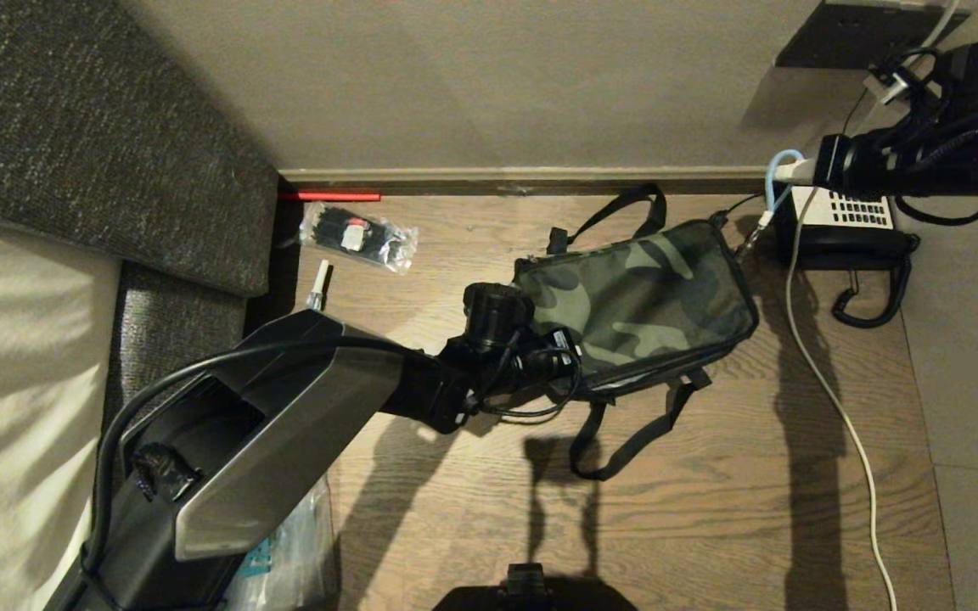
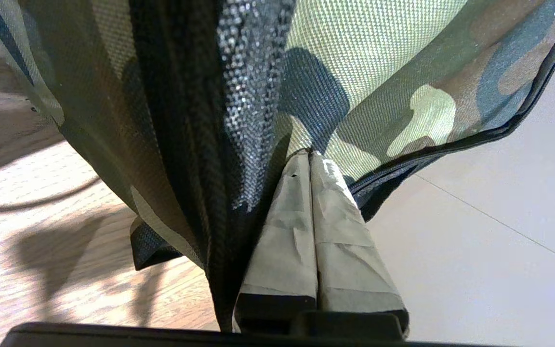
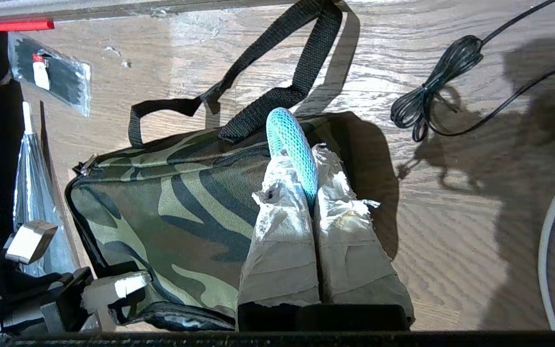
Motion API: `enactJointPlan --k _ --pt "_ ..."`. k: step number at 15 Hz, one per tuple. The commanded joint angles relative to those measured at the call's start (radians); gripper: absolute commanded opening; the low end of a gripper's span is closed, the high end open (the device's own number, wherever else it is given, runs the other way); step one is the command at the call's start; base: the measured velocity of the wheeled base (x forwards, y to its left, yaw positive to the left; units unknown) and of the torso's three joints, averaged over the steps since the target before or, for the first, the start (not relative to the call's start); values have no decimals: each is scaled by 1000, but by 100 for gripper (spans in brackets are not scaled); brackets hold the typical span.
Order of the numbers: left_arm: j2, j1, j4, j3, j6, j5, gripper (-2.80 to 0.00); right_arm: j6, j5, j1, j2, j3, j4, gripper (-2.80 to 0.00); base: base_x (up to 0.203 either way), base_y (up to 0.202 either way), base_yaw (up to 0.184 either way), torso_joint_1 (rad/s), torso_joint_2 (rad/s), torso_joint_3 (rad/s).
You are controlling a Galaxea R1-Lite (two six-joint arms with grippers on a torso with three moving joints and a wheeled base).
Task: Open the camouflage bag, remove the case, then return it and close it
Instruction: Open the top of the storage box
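The camouflage bag (image 1: 642,297) lies on the wooden floor with its lid down and its black strap handles spread to both sides. My left gripper (image 1: 570,355) is at the bag's left end. In the left wrist view its taped fingers are pressed together (image 2: 310,154), pinching a fold of the bag's fabric (image 2: 378,62) beside a black webbing strap. My right gripper (image 1: 795,170) hovers past the bag's far right corner. It is shut (image 3: 305,159) on the light-blue loop (image 3: 287,135) of the zipper pull. The case is hidden.
A black telephone with a white keypad (image 1: 845,229) stands right of the bag, and a white cable (image 1: 829,390) runs down the floor. A clear plastic bag (image 1: 357,235) lies by the wall. Dark grey upholstery (image 1: 98,144) fills the left. A bundled black cord (image 3: 427,101) lies nearby.
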Motion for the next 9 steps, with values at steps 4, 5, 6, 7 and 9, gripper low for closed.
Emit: enactJointPlan --k 4,5,6,7,9 --pt "1 -12 -1 0 -5 -2 -280 -3 4 -1 8 5 11 -280 0 0 0 0 0 0" --pt "1 -12 -1 2 -5 -2 -280 -10 4 -1 17 2 27 -280 0 0 0 0 0 0" --pt "-1 -12 -1 2 -5 -2 -280 -10 8 -1 22 0 24 -280 0 0 0 0 0 0" --pt "0 -12 -1 2 -5 -2 -280 -9 8 -1 21 0 22 -280 0 0 0 0 0 0" --pt "-1 -15 -1 2 -5 0 -280 -10 8 0 19 3 27 -280 0 0 0 0 0 0"
